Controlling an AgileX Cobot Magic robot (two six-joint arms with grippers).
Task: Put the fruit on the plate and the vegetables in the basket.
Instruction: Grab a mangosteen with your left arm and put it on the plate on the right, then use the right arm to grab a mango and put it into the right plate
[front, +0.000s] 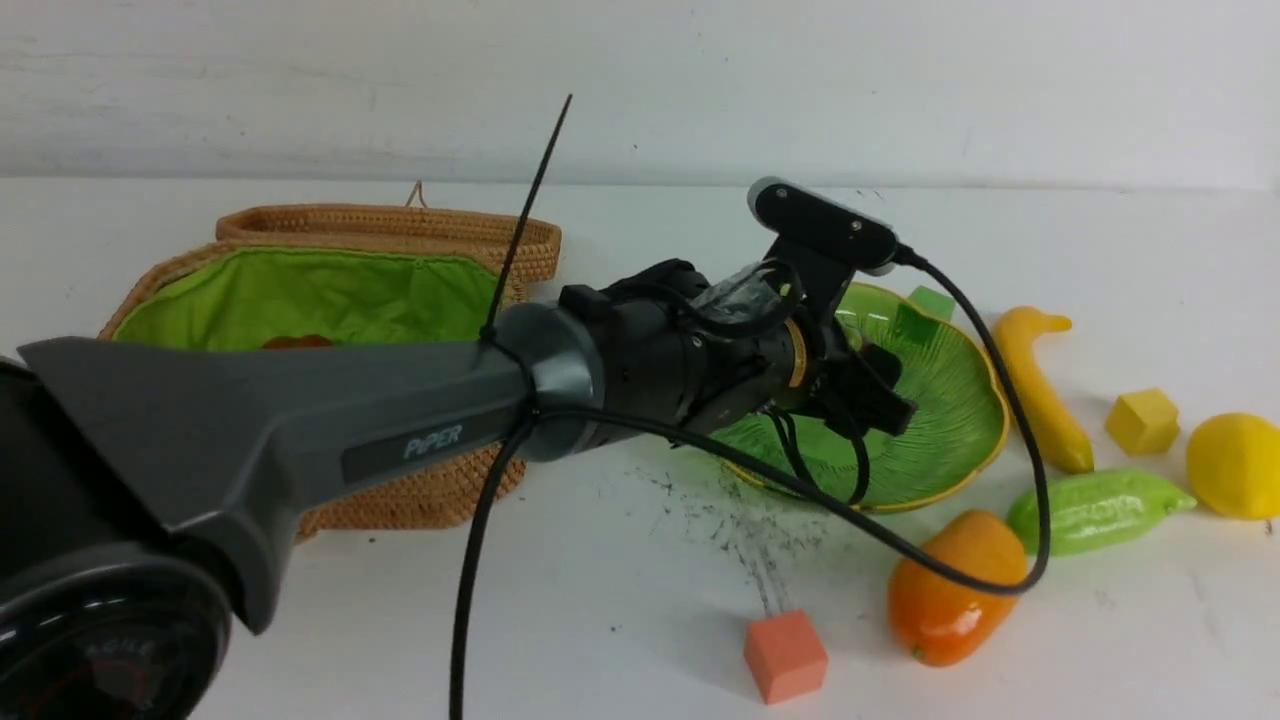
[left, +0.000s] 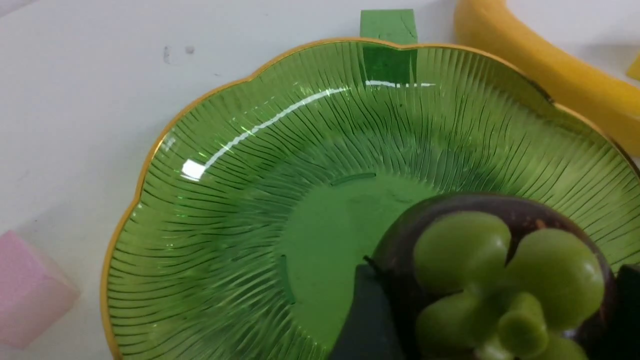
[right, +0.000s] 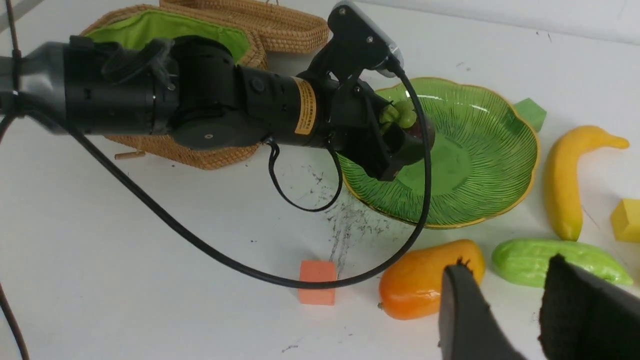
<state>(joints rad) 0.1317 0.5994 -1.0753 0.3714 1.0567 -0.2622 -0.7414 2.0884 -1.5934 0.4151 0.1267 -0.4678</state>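
**Holding mangosteen (left: 500, 280) over plate (left: 225, 200)**

Front: reaching across with left gripper (front: 880, 400) above the plate; banana (front: 1040, 400), mango (front: 950, 600), lemon (front: 1235, 465) lying to its right.
Left wrist: clamping the mangosteen between fingers (left: 367, 320).
Right wrist: right gripper (right: 507, 265) partly spread, empty, high above the table.

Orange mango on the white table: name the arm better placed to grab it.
Likely right. The right gripper hangs part open and empty, well away from the orange mango, while the left gripper is shut on the dark purple mangosteen with green cap over the ribbed green plate.
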